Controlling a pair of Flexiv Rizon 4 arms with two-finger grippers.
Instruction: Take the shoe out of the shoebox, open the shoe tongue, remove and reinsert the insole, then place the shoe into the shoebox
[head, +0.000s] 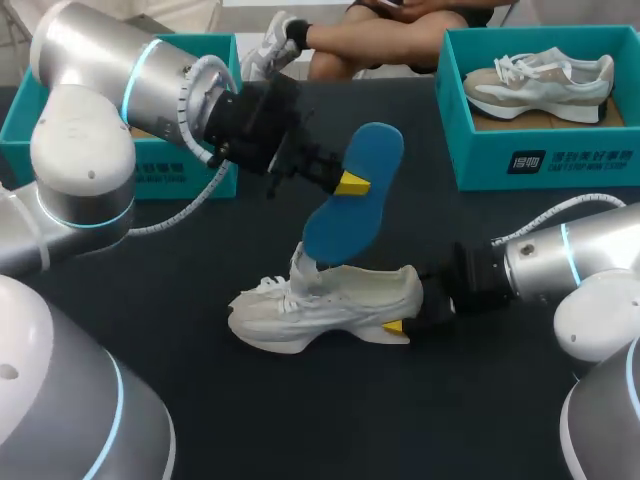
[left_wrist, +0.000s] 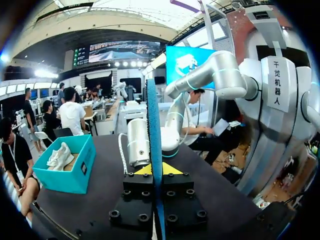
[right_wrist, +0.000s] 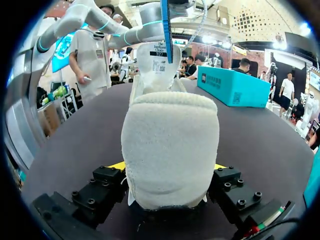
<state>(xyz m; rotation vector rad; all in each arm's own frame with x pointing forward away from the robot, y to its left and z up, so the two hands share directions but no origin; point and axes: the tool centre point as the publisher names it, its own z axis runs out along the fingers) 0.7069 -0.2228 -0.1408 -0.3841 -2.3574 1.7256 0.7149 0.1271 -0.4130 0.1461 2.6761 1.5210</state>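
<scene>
Left gripper (head: 350, 184) clamps the insole (head: 340, 225) above the shoe (head: 320, 300) — right gripper (head: 398, 325), low, grips its heel.

The shoe (head: 325, 305) sits mid-frame on the desk (head: 300, 430), toe to the left. The right tool (head: 405, 320) clamps its heel from the right. The insole (head: 352, 200) leans above it with its lower end in the air, pinched by the left tool (head: 347, 184). One box (head: 190, 170) sits upper left. Another box (head: 540, 160) at upper right holds a second shoe (head: 540, 85).
</scene>
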